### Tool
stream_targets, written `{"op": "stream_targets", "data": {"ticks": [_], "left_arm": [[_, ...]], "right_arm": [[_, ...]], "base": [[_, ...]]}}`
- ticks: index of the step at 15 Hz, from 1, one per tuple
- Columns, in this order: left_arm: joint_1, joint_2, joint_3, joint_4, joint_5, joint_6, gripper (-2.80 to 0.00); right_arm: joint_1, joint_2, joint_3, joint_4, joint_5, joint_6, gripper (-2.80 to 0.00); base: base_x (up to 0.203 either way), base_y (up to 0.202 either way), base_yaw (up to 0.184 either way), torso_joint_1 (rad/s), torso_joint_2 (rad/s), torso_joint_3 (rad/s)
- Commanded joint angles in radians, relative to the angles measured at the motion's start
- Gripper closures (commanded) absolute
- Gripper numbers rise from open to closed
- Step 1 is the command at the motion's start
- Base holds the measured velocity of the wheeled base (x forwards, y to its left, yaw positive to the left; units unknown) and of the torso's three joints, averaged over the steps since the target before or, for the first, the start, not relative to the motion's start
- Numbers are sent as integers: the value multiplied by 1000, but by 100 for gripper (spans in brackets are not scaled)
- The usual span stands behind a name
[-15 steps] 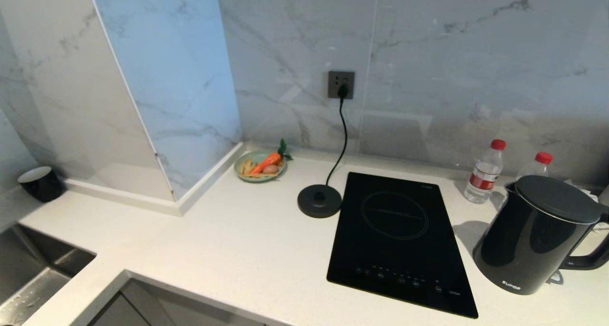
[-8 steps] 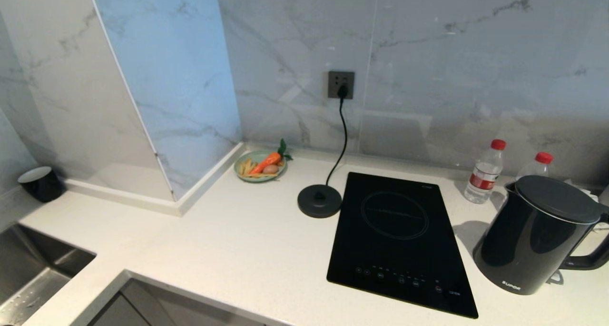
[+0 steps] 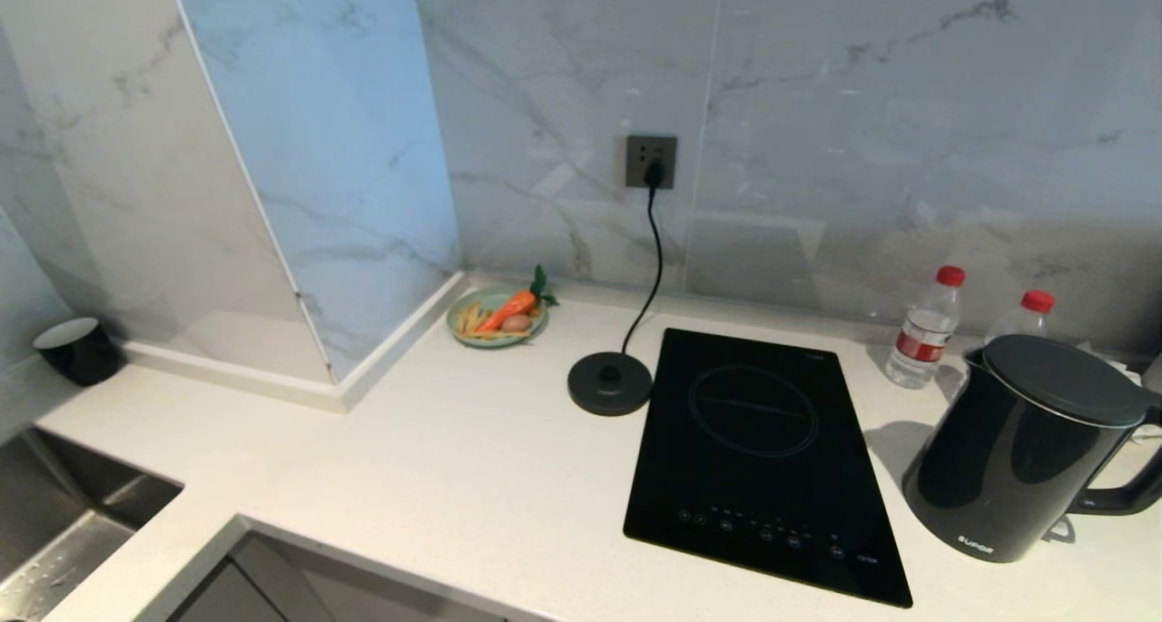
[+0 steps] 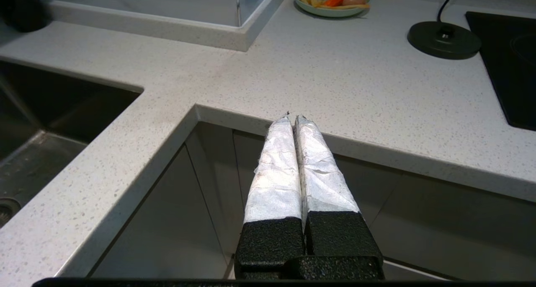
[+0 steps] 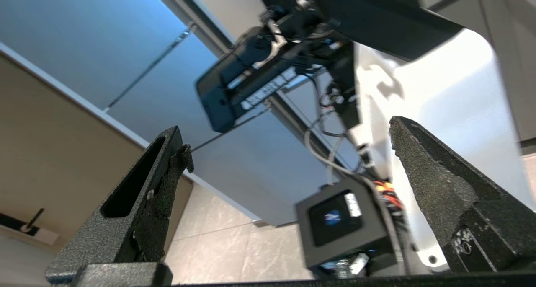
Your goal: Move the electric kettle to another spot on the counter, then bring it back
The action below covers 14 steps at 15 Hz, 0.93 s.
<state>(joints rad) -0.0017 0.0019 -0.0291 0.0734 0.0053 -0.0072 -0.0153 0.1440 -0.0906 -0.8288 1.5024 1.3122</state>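
Note:
The glossy black electric kettle (image 3: 1017, 449) stands upright on the white speckled counter (image 3: 454, 459) at the far right, beside the cooktop, its loop handle toward the right edge. No gripper touches it, and neither arm shows in the head view. My left gripper (image 4: 292, 118) is shut with nothing in it, hanging just in front of the counter's front edge (image 4: 377, 148) over the cabinet fronts. My right gripper (image 5: 289, 148) is open and empty, facing the robot's own body and the floor, away from the kettle.
The kettle's round black base disc (image 3: 609, 382) with its cord sits left of the black cooktop (image 3: 763, 459). A green plate with a carrot (image 3: 497, 315) is at the back. Two bottles (image 3: 924, 328) stand behind the kettle. A sink (image 3: 54, 522) lies at left, near a black cup (image 3: 76, 350).

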Motion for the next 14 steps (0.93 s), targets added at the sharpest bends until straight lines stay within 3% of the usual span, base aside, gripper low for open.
{"op": "stream_targets", "data": {"ticks": [1, 3, 5, 8, 10, 11, 12, 14], "left_arm": [[0, 0, 0, 0, 1, 0, 0], [0, 0, 0, 0, 1, 0, 0], [0, 0, 0, 1, 1, 0, 0], [0, 0, 0, 1, 1, 0, 0], [0, 0, 0, 1, 1, 0, 0], [0, 0, 0, 0, 1, 0, 0], [0, 0, 0, 0, 1, 0, 0], [0, 0, 0, 0, 1, 0, 0]], "right_arm": [[0, -2, 81, 16, -71, -178, -280], [0, -1, 86, 72, -284, -251, -280], [0, -2, 88, 201, -464, -430, -280], [1, -2, 50, 498, -778, -860, -280], [1, -14, 26, 652, -1111, -1224, -280], [2, -36, 23, 700, -1239, -1377, -280], [4, -90, 29, 745, -1310, -1476, -280], [6, -152, 24, 864, -1311, -1495, -280]], "base": [[0, 0, 0, 0, 0, 0], [0, 0, 0, 0, 0, 0], [0, 0, 0, 0, 0, 0], [0, 0, 0, 0, 0, 0], [0, 0, 0, 0, 0, 0], [0, 0, 0, 0, 0, 0], [0, 0, 0, 0, 0, 0], [0, 0, 0, 0, 0, 0]]}}
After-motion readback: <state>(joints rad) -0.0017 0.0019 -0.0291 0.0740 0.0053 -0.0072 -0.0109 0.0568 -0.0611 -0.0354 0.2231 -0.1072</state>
